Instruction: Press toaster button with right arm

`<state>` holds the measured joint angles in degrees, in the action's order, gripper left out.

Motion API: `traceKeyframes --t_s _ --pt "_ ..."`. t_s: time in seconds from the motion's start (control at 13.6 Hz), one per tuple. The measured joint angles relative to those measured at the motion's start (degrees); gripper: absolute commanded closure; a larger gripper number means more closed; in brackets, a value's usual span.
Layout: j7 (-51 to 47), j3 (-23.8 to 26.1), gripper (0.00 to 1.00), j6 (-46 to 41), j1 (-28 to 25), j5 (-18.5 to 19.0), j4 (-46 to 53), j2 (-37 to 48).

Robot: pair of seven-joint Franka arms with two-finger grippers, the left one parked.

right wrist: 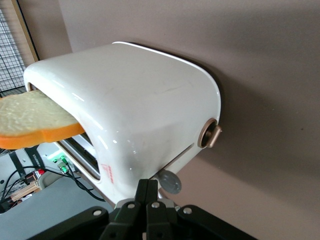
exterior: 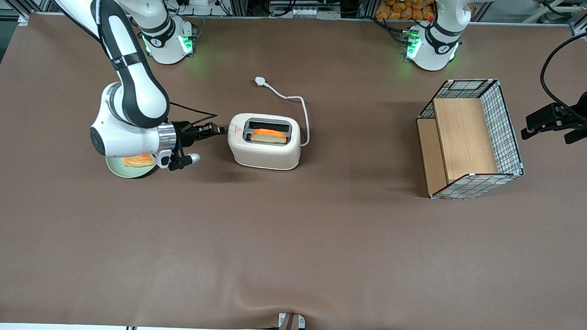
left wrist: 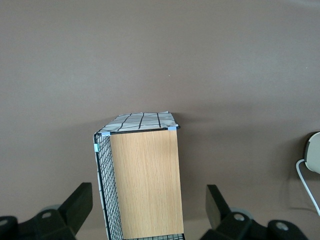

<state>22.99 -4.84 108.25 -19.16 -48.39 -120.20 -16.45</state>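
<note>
while toast sits in toaster slot, gripper jaws closed empty beside button

Brown-covered table, cluttered cable racks along its edge.

The right arm is showing glossy white rounded shells with black bands running along and across its links. A silver ring is circling its wrist, and a thin black cable is trailing off from there. A small black bracket with a silver-grey cylinder is hanging under the wrist. The base is a white dome glowing green at its sides, with a small black mark on it. The tool is slim and black; in the wrist view its fingers are lying pressed together, with silver screws showing on matte black linkages.
</note>
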Motion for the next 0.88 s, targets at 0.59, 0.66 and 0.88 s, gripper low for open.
traceKeyframes --t_s 0.59,0.66,0.88 --pt "4.71 -0.10 1.00 2.37 -0.01 -2.41 -2.81 0.00" --pt "5.00 -0.10 1.00 2.40 -0.01 -2.44 -2.83 0.00" --pt "6.00 -0.10 1.00 3.08 -0.01 -2.59 -3.16 -0.02"
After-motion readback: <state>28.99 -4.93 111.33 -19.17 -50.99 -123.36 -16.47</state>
